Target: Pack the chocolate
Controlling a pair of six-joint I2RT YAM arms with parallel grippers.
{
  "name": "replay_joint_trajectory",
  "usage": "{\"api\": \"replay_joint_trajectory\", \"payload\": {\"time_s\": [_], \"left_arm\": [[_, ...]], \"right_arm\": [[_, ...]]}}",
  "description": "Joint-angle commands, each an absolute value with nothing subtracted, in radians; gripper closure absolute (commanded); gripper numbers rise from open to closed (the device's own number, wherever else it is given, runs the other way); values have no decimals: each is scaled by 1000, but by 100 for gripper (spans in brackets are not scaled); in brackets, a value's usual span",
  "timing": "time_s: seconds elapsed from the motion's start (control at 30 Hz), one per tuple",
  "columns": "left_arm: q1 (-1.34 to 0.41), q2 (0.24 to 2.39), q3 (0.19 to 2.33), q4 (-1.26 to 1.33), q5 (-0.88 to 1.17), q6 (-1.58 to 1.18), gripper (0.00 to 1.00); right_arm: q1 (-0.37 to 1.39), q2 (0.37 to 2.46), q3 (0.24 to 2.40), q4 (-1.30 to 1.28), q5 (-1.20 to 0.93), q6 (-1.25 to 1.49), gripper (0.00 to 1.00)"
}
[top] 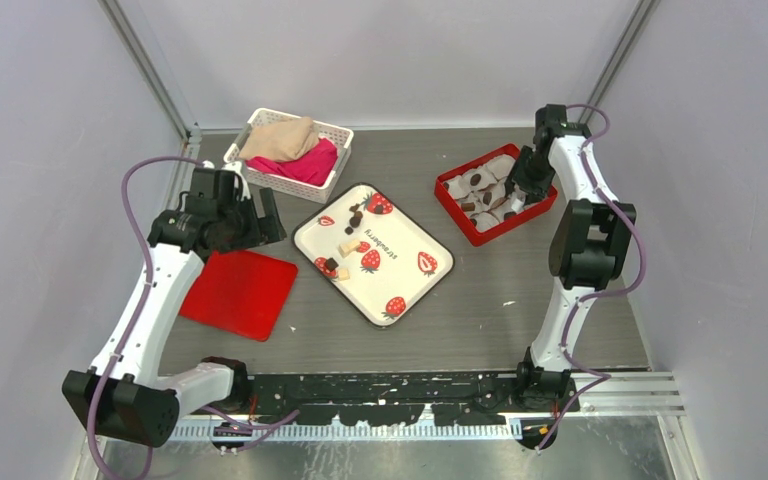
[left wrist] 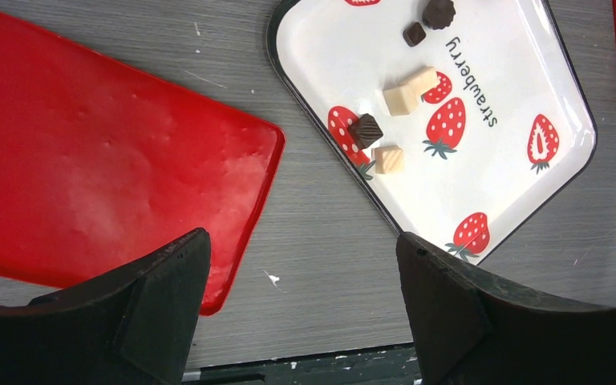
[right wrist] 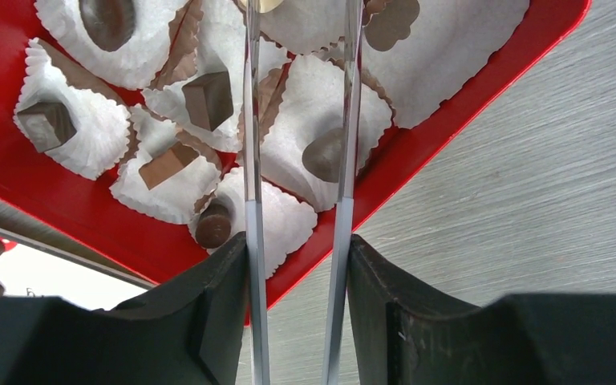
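Inside frilled paper cups (right wrist: 100, 132), squarish dark chocolate (right wrist: 207, 100)

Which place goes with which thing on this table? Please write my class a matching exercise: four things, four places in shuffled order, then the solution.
Things
1. strawberry tray
2. white basket
3. red box
4. tongs

Places
A. clamped in the right pincer
B. far left, holding cloths
C. middle of the table, carrying loose chocolates
D. far right, lined with paper cups

Pairs: 1-C; 2-B; 3-D; 4-A
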State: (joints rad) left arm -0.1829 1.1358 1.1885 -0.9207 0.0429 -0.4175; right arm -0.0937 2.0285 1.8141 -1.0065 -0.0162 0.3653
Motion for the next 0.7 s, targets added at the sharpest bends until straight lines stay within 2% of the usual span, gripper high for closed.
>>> {"api": "replay_joint_trajectory", "payload": {"time_s": [0.0,0.1,0.17,0.33,0.47,0.67], "left_arm": [[-180,1102,1191,-917,30,-429,14],[-179,1102,1191,-914,39,-428,13],[-179,1106,1192,-911,44,-428,14],[-179,1111,1193,-906,51,-418,14],[-179,1111,1194,-907,50,-410,14],[-179,1119,1197,-909,60,-402,14]], "right_arm": [[-96,1888,1832,-977,-47,364,51],[-72,1825,1827,-979,-87,377,57],[-26,1785,1814,-981,-106,373,66],[215,1701,1746,-978,-97,324,86],[434,1668,1674,-988,-64,273,86],[671,1686,1584,-979,-57,226,72]]}}
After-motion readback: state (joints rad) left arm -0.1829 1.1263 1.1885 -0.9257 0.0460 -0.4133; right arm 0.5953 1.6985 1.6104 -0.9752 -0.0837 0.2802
